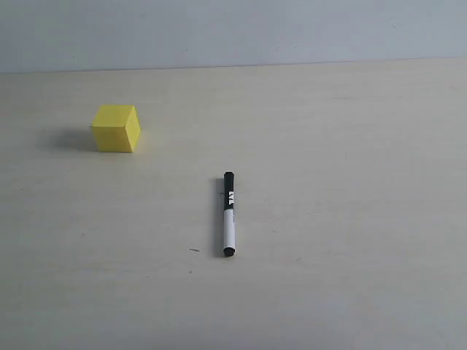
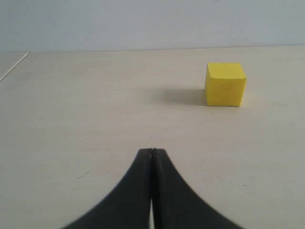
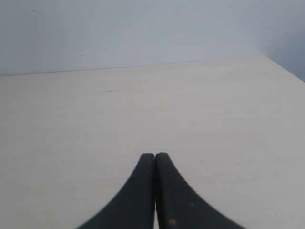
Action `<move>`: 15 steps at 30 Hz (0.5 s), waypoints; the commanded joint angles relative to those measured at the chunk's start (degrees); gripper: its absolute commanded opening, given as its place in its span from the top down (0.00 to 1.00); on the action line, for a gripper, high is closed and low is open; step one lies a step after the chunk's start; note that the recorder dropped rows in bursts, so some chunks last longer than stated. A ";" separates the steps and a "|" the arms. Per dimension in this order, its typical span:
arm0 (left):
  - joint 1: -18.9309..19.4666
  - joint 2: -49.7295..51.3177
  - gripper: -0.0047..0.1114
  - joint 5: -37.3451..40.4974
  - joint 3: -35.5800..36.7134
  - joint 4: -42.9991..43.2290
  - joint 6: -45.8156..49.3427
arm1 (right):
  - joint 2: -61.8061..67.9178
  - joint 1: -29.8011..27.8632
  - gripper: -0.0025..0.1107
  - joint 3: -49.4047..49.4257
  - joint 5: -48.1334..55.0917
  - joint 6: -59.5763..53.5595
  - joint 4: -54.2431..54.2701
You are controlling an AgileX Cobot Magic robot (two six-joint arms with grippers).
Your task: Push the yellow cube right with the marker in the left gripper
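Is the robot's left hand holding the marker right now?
No, the marker lies alone on the table, and the left hand is shut on nothing.

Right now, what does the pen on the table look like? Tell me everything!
The marker is slim and plastic-looking, with a white barrel, a black cap bearing pale print, and a small black tail tip. It lies flat on the pale table, cap end farther from the exterior camera. Only the table touches it.
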 commanded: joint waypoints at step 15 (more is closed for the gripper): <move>0.13 -0.24 0.96 -18.86 -0.03 -4.93 -15.39 | -0.21 -0.47 0.98 0.24 -0.63 -0.06 -0.07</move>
